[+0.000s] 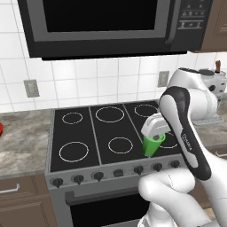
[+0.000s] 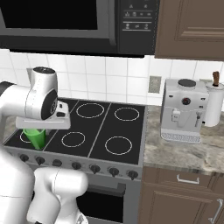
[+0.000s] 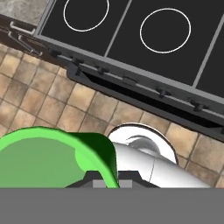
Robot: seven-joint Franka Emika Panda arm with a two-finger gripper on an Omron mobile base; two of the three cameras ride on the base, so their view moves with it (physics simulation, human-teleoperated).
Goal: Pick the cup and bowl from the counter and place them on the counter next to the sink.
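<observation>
Gripper: the gripper [image 1: 154, 132] hangs above the front right part of the stovetop [image 1: 111, 133]; it is clamped on the cup [image 1: 152, 144], which hangs from it clear of the glass; in the right base view the gripper [image 2: 37, 129] sits over the near left corner of the stovetop [image 2: 96, 131] with the cup [image 2: 35, 137] under the hand
Cup: bright green, held upright in both base views; in the hand view the cup [image 3: 52, 159] is seen close up from its rim side, one dark finger tip [image 3: 94, 179] on each side of its wall
Stovetop: black with white rings, a row of dark knobs [image 1: 117, 172] along its front edge; the hand view looks down past the oven front to a tiled floor [image 3: 52, 96]
Counter: mottled stone counter [image 1: 22, 137] lies to the left of the stove; a sliver of red, the bowl [image 1: 1, 128], shows at the far left edge on it
Right of stove: counter [image 2: 183, 153] carries a white coffee machine [image 2: 183, 109] and a paper towel roll [image 2: 214, 105]
Above: a dark microwave [image 1: 102, 22] over the stove
</observation>
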